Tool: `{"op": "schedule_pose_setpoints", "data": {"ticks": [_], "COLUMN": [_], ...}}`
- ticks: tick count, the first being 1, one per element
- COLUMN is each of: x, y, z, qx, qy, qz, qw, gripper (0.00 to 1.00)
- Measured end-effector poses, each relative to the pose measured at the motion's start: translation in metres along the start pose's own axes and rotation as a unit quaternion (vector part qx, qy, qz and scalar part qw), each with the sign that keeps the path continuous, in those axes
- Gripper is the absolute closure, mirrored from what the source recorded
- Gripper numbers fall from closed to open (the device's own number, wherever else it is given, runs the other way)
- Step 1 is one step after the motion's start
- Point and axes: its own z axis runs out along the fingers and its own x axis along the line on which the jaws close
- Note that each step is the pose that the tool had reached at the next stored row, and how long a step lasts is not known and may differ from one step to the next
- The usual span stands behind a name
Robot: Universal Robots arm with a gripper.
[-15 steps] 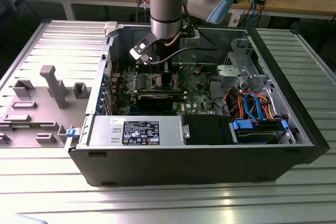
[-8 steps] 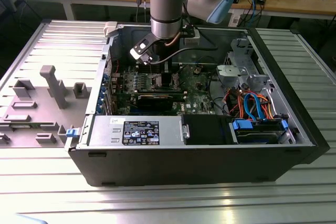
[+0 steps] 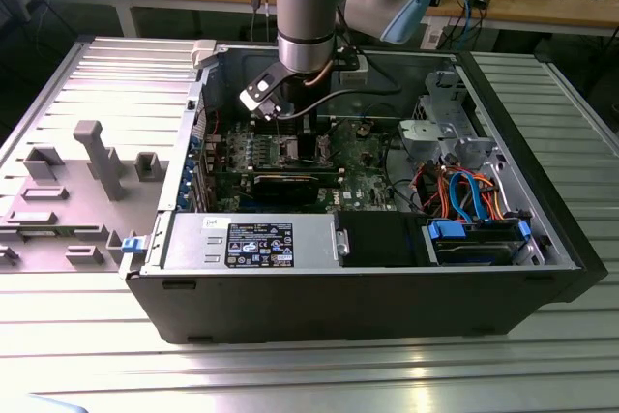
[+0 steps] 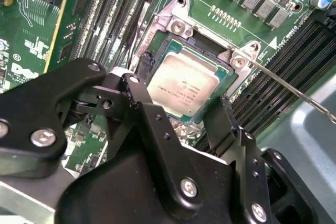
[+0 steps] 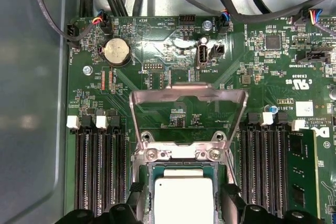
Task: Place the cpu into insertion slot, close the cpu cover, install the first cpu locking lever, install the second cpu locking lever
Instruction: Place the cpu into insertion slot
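Observation:
The cpu (image 4: 184, 85) (image 5: 184, 200), with its pale metal face up, lies flat in the insertion slot (image 4: 157, 45) (image 5: 152, 174) on the green motherboard (image 3: 368, 166). My gripper (image 4: 181, 87) (image 5: 184, 195) (image 3: 290, 125) hangs just above it inside the computer case. Its black fingers (image 5: 135, 192) straddle the chip on two opposite sides with a narrow gap at each edge, so it is open. The cpu cover (image 5: 188, 95) stands raised on its hinge beyond the socket. A thin wire locking lever (image 4: 294, 90) sticks up and away from the socket corner.
Black memory slots (image 5: 100, 171) flank the socket on both sides. A coin battery (image 5: 115, 51) and cables (image 5: 231, 3) lie beyond the cover. The case also holds a power supply (image 3: 251, 239) and a drive bay with blue and orange cables (image 3: 464, 200). A grey panel (image 3: 87, 171) lies at the exterior view's left.

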Motion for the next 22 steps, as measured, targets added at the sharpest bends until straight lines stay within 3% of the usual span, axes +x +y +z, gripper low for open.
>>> {"op": "schedule_pose_setpoints", "data": {"ticks": [8, 10, 11, 13, 14, 16, 18, 19, 22], "x": [-0.0001, -0.0002, -0.0002, -0.0003, -0.0003, -0.0003, -0.0002, -0.0002, -0.0003], "y": [0.0007, 0.0009, 0.0010, 0.0011, 0.0012, 0.0013, 0.0013, 0.0013, 0.0013], "z": [-0.0129, -0.0170, -0.0189, -0.0220, -0.0230, -0.0246, -0.0247, -0.0247, -0.0248], "qx": [0.0005, 0.0008, 0.0009, 0.0013, 0.0014, 0.0017, 0.0017, 0.0017, 0.0017], "qy": [0.0000, 0.0001, 0.0001, 0.0000, 0.0001, 0.0001, 0.0002, 0.0002, 0.0001], "qz": [0.000, 0.000, 0.000, 0.000, 0.000, 0.000, 0.000, 0.000, 0.000], "qw": [1.00000, 1.00000, 1.00000, 1.00000, 1.00000, 1.00000, 1.00000, 1.00000, 1.00000], "gripper": [0.33, 0.47, 0.58, 0.58, 0.71, 0.83, 0.83, 0.89, 0.89]}}
